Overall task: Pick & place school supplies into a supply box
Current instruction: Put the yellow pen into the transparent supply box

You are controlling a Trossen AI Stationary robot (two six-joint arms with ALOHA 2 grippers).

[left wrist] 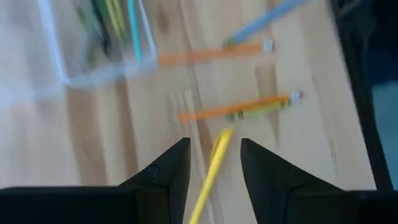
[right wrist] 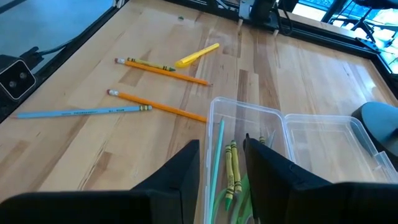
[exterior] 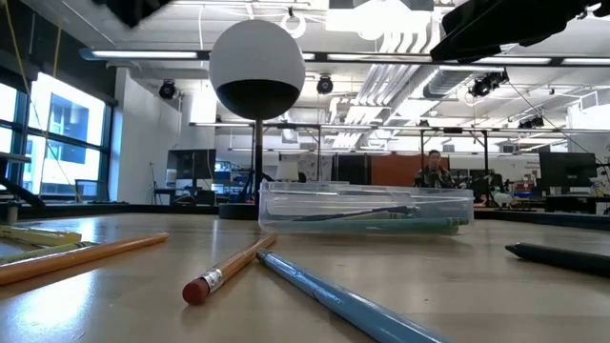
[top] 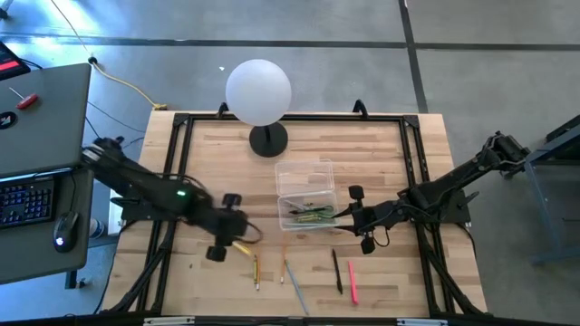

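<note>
Yellow highlighter pen [left wrist: 212, 167] lying beneath the open, empty left tool [top: 227, 231], on the pale wooden desk [top: 381, 154].
Its tip points toward two orange pencils [left wrist: 236, 109] lying on the boards, with a light blue pencil [right wrist: 81, 112] just beyond them. Near the desk's middle sits the small clear plastic rectangular box [top: 306, 210], its clear lid [top: 305, 174] folded open on the side toward the white globe lamp on a black stand [top: 259, 91]; green and yellow pens and crayons [right wrist: 231, 168] already lie inside it. Over the box's rim nearest the right arm hangs the right tool [right wrist: 221, 163], fingers apart with nothing between them. Farther along the front edge lie a black pen [top: 336, 270] and a red pen [top: 352, 282], side by side.
</note>
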